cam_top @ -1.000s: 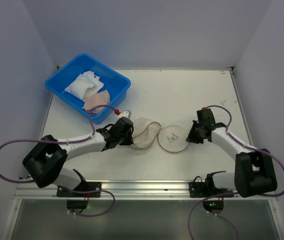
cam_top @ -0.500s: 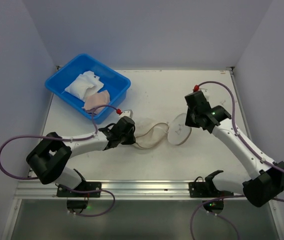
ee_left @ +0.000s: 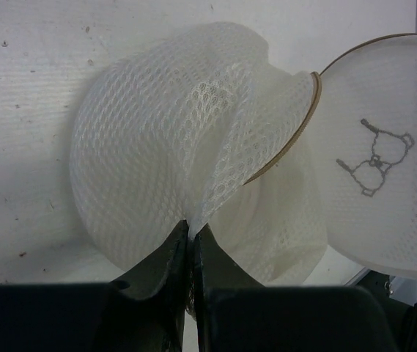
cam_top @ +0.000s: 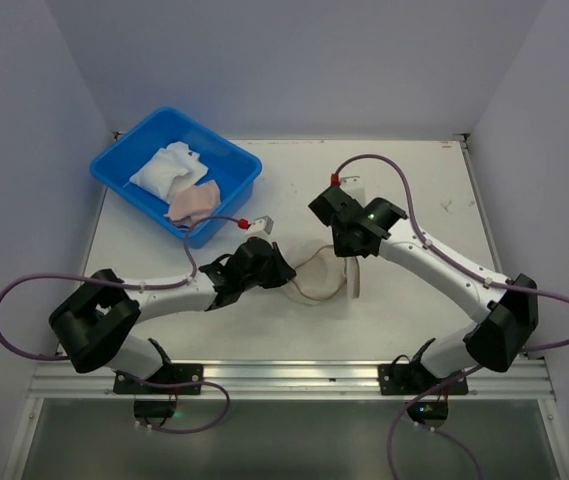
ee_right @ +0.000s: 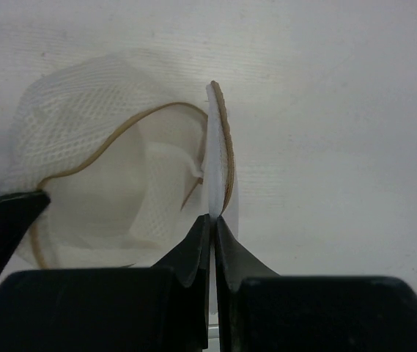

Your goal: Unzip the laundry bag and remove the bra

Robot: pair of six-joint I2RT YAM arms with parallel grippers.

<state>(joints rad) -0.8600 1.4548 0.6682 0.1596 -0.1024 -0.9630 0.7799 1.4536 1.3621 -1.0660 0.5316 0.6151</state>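
Blue tub sits on the desk at the far left, holding a white cloth and a pinkish cloth.

Left gripper is right of the tub's near corner and low to the desk. In the left wrist view, the left gripper has its jaws nearly together, pinching a fold of mesh on the laundry bag.

Laundry bag is on the desk, right of the tub and a bit nearer the arm bases, between the two grippers. The cream mesh body is crumpled and sagging. The tan trim runs along the edge.

One round face carries the black outline mark. It stands up on edge, on the side of the bag away from the tub.

Right wrist view: the laundry bag gapes open beside that upright face. Something white is inside, but I cannot tell what it is.

Right gripper is further right of the tub and comes down onto the upright face. The right gripper has its jaws closed tight on the rim of the face.
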